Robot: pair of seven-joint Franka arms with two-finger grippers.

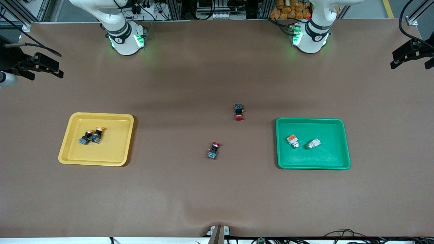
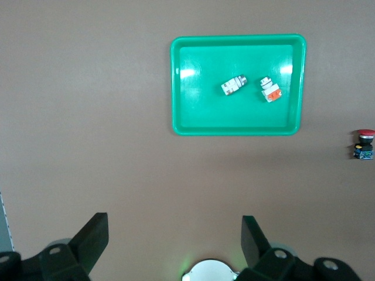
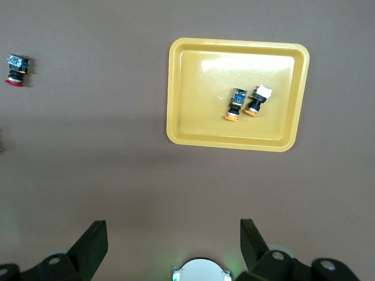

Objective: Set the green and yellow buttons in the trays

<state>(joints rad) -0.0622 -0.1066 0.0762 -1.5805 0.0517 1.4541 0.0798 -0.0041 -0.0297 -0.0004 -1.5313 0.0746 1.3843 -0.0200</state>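
Two yellow buttons lie touching in the yellow tray. Two green buttons lie slightly apart in the green tray. Two red switches sit on the table between the trays. Left gripper and right gripper both hang high, jaws spread wide, holding nothing.

green tray: glossy plastic | yellow tray: glossy plastic | table: matt

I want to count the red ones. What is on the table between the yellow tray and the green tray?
In the front view, two red-capped switches lie on bare table between the yellow tray and the green tray, apart from each other.
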